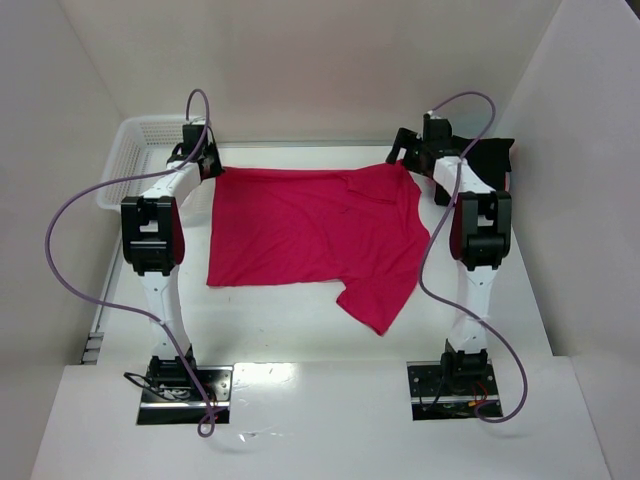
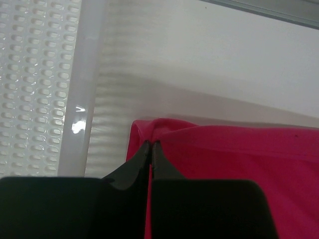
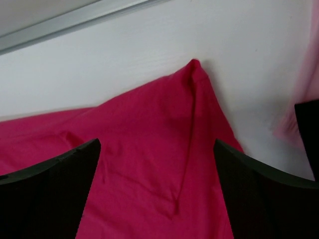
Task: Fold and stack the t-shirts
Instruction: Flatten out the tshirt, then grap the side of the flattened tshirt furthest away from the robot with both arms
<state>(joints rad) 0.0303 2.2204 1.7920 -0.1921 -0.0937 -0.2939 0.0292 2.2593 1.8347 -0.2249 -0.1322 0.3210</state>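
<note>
A: Where's the tee?

B: Red t-shirt (image 1: 310,235) lies spread on the white table (image 1: 300,335), roughly centred btw the two arms. Mostly flat. One flap (image 1: 375,300) juts out twd the near edge on the right side, and there are some wrinkles near the far right corner.

A: Left side?

B: Left gripper (image 1: 205,160) is at the shirt's far left corner. In the wrist view the fingers (image 2: 142,162) are pressed together w/ a bit of red hem pinched btw them, so it's clamped on the fabric. The hem curls up a little right at the tips.

A: And the right?

B: Right gripper (image 1: 410,150) sits over the far right corner. Wrist cam shows the jaws spread wide, a black finger (image 3: 55,189) on each side of the frame w/ cloth below them. That corner rises to a small peak (image 3: 193,64) w/ a crease running down from it. Can't tell if the fingers touch the cloth; nothing is held.

A: Anything else around?

B: White plastic basket (image 1: 130,150) at the far left, just beside the pinched corner; its perforated wall (image 2: 35,89) fills the left of the left wrist view. A dark object (image 1: 495,160) behind the right arm, can't tell what it is. Purple cables (image 1: 60,235) loop off both arms.
</note>
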